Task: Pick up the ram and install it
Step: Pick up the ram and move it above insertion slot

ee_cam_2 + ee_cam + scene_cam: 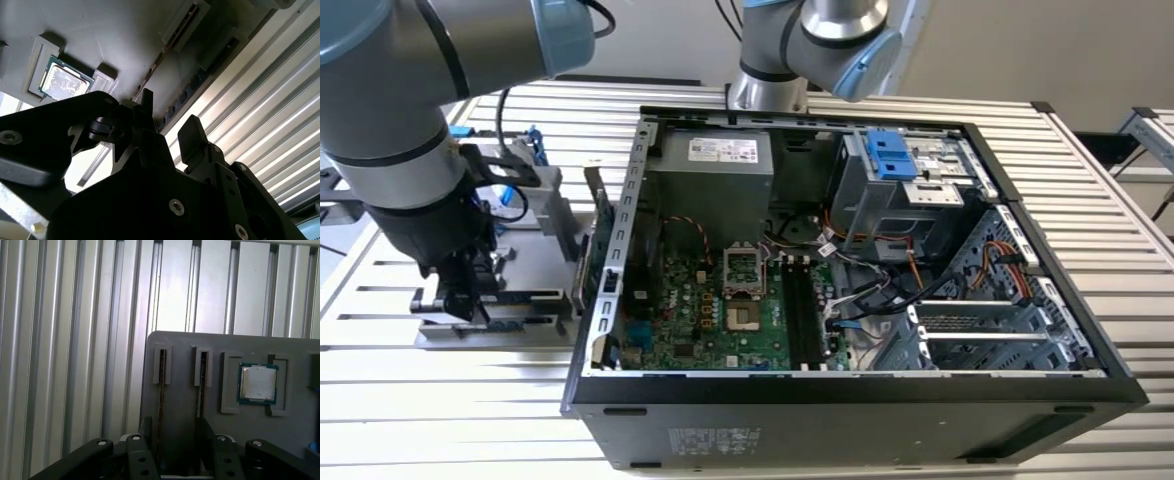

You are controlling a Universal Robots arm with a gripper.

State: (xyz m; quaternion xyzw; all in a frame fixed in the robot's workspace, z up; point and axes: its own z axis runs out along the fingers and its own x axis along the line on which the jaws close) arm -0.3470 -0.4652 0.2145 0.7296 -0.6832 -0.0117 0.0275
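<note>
In the exterior view, a grey-and-blue jointed robot arm [400, 150] reaches down at the exterior view's left. Its black tool [460, 295] hangs low over a grey plastic holder [534, 328] on the ribbed aluminium bench [427, 400]. An open black computer case [854, 420] lies on the exterior view's right of the holder, with a green motherboard [707, 310] inside.

In the second wrist view, the tool [169, 115] is released, with its two black fingers [192, 135] set apart and gripping nothing. The ram [182, 97], a long, thin, dark circuit-board stick, stands on edge in the holder's slot nearest the bench slats and shows in the gap between the fingers. A second thin stick [165, 50] stands in the neighbouring slot, and past it a square silver processor [62, 82] rests in a recess.

In the first wrist view, the tool [175, 432] is just over the holder [190, 347]. The ram [161, 390] and the second stick [201, 385] run side by side towards it, with the processor [258, 383] beside them.
</note>
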